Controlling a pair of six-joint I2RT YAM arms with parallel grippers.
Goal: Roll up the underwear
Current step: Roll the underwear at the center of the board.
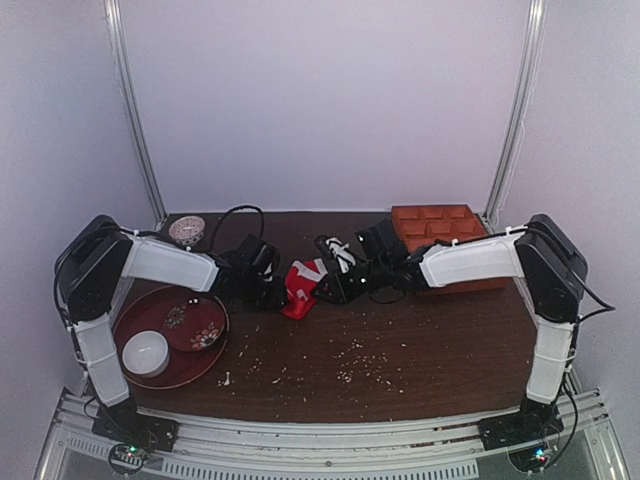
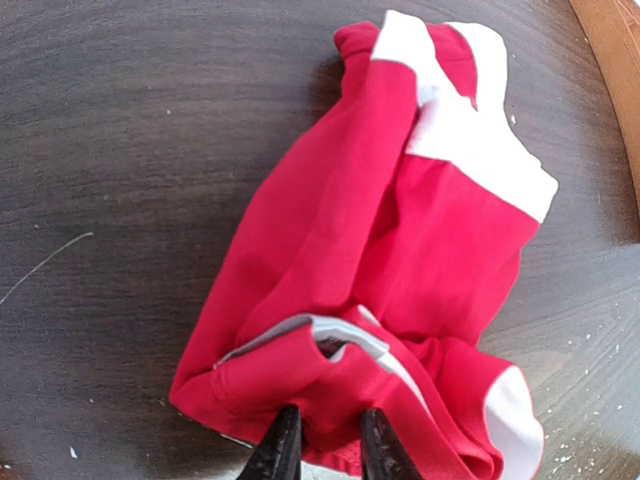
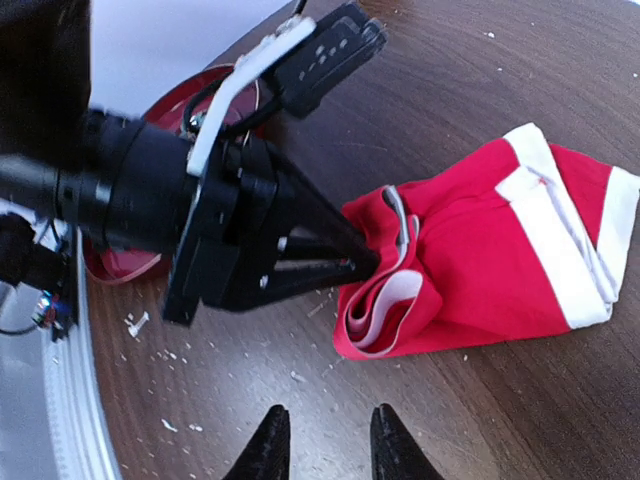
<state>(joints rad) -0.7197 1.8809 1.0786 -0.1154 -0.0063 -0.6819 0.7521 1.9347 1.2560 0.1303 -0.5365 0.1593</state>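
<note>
Both arms reach inward from their bases, elbows raised at the outer sides, forearms angled toward the middle. The left gripper (image 2: 322, 440) has its fingers nipped close on a fold of the underwear (image 2: 400, 250). The right gripper (image 3: 325, 440) hangs low, fingers parted, facing the left one

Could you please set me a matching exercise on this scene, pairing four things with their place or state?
Things:
1. left gripper
2. right gripper
3. white bowl
4. orange compartment box

Places or states:
A. on the red tray
B. at the far right corner of the table
C. open, holding nothing
D. shut on the underwear

Pairs: 1-D, 2-C, 3-A, 4-B.
</note>
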